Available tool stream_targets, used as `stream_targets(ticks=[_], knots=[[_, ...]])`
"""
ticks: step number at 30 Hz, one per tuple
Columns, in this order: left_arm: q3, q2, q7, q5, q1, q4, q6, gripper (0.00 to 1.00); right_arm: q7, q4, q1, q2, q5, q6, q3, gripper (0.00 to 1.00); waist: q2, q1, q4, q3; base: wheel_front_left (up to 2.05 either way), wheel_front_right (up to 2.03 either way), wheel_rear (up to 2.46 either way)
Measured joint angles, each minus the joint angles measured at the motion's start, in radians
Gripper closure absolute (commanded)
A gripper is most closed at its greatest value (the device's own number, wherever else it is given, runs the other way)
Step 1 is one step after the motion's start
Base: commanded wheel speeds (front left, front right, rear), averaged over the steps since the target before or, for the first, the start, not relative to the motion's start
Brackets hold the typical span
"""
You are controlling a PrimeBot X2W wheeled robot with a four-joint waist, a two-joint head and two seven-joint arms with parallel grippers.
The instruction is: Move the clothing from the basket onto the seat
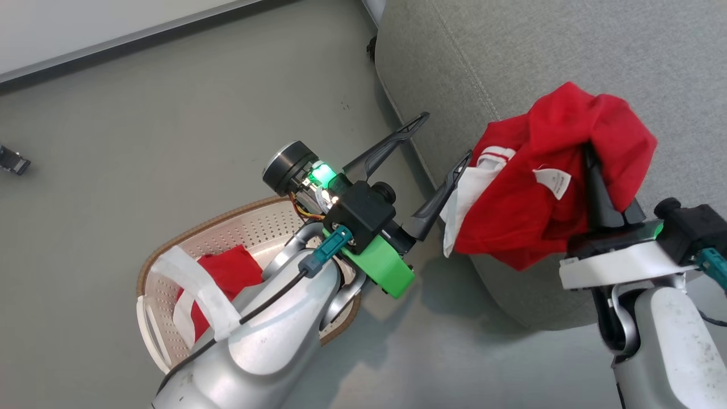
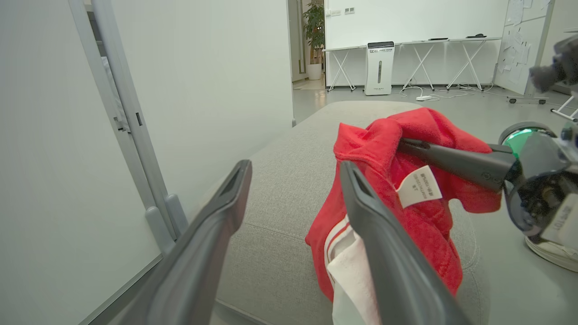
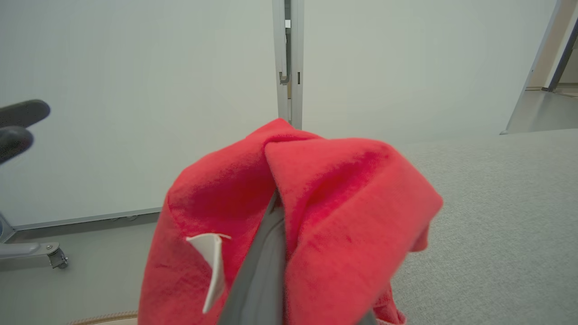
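Note:
A red garment (image 1: 545,187) with white trim and a small white tag hangs over the near corner of the grey seat (image 1: 568,51), with my right gripper (image 1: 593,170) shut on it and its fingertips buried in the cloth. Just left of that garment, my left gripper (image 1: 448,135) stands open and holds nothing. Its right finger is close to the white trim. More red clothing (image 1: 227,272) lies in the cream basket (image 1: 227,218) on the floor, partly behind my left arm. The left wrist view shows the garment (image 2: 406,216) held above the seat (image 2: 280,189). In the right wrist view the cloth (image 3: 325,194) drapes over my fingers.
The basket sits on grey floor left of the seat's corner. A small dark object (image 1: 11,160) lies on the floor at far left. White partition panels on wheeled feet (image 2: 158,216) stand beside the seat. Folding tables and a white appliance (image 2: 379,67) are far behind.

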State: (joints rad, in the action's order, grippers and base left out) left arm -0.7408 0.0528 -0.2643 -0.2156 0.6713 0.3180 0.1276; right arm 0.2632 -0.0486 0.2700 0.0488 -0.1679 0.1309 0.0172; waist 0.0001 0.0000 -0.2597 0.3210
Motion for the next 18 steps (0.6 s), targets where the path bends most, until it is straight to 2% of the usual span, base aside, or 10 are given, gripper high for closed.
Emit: stream_targets(ticks=[8,15,18], knots=[[0.013,0.000,0.000,0.021,0.021,-0.003,0.000,0.00,0.000,0.027,0.128,0.000,0.031,0.000,0.073,1.00,0.0000,0.0000,0.017,0.044,0.00,0.00,0.00],[0.013,0.002,0.000,0.043,0.069,-0.004,0.001,0.00,0.000,0.057,0.325,0.000,0.082,0.000,0.179,1.00,0.0000,0.0000,0.032,0.120,0.00,0.00,0.00],[0.009,0.005,0.000,0.052,0.095,-0.002,0.001,0.00,0.000,0.069,0.417,0.027,0.088,0.000,0.240,1.00,0.0000,0.0001,0.037,0.163,0.00,0.00,0.00]])
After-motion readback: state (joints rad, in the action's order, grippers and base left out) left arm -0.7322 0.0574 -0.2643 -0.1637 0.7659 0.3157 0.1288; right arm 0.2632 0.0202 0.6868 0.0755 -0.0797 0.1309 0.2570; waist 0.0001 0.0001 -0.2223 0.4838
